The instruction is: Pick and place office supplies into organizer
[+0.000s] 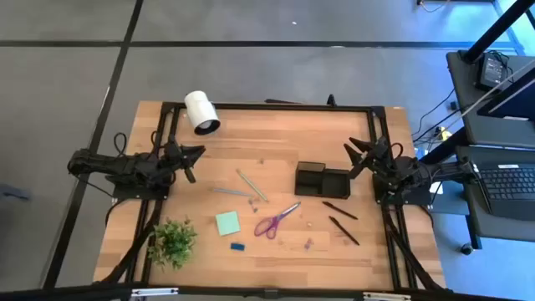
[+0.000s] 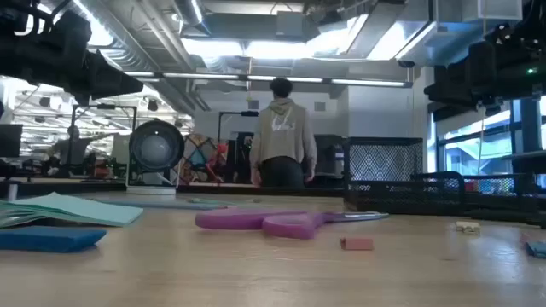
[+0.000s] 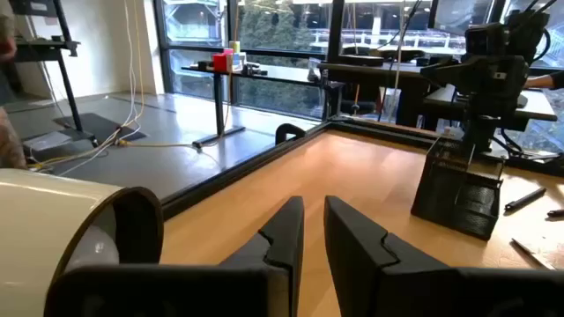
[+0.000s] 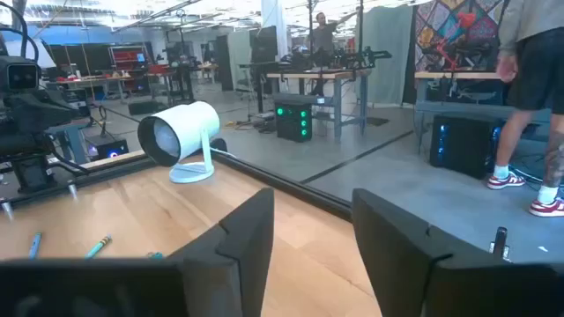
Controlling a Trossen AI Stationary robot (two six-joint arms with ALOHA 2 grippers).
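The black organizer [image 1: 320, 179] stands right of the table's middle; the left wrist view shows it as the organizer [image 3: 458, 195]. In front of it lie the purple-handled scissors [image 1: 277, 220], a light green notepad [image 1: 227, 222], a tiny blue block [image 1: 238, 247], two grey-green pens [image 1: 250, 185] and two black pens [image 1: 341, 220]. Tiny clips [image 1: 308, 243] are scattered among them. My left gripper [image 1: 194, 163] hovers at the table's left side, open by a narrow gap [image 3: 315, 218]. My right gripper [image 1: 356, 157] hovers at the right side beside the organizer, open [image 4: 313, 224].
A white lamp stands near the far left corner. A small green potted plant [image 1: 173, 242] stands at the near left corner. A black frame [image 1: 276, 106] runs along the table's edges. Beyond the table a person [image 2: 281, 136] stands in the room.
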